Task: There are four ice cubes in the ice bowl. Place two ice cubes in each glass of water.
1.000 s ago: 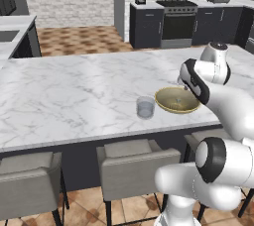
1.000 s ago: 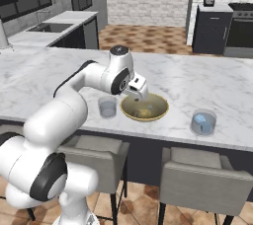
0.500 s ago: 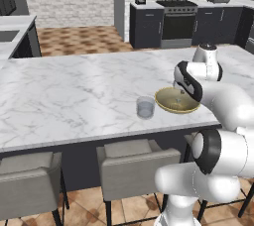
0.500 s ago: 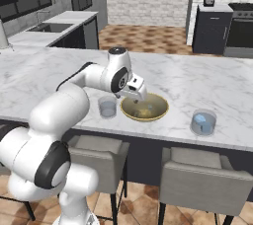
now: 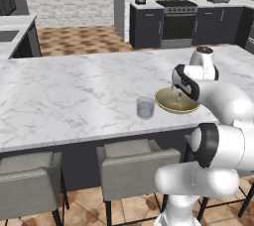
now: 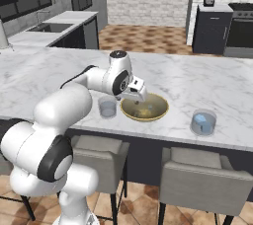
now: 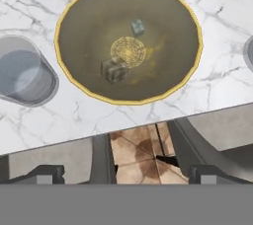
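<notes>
My gripper [image 7: 128, 170] hangs open just above the ice bowl [image 7: 165, 17], with nothing between its fingertips [image 7: 49, 172]. Two ice cubes lie inside the bowl: a small one [image 7: 137, 26] near the middle and a larger one [image 7: 113, 70] below it. In the right base view the gripper [image 6: 139, 99] sits over the far-left part of the bowl [image 6: 154, 113]. One glass of water [image 6: 107, 106] stands close to the bowl's left. The other glass [image 6: 203, 122], further right, holds pale blue shapes. In the left base view the gripper [image 5: 178, 91] is over the bowl [image 5: 161, 99], and a glass [image 5: 146, 107] stands to its left.
The counter's front edge runs just past the bowl, with grey stools [image 6: 195, 179] below it. My own arm [image 6: 84, 88] arches over the counter left of the near glass. Bare marble [image 5: 74, 91] stretches to the left.
The hand has sunk a little and shifted over the bowl. The jaws have stayed wide open. The bowl and glasses have not moved.
</notes>
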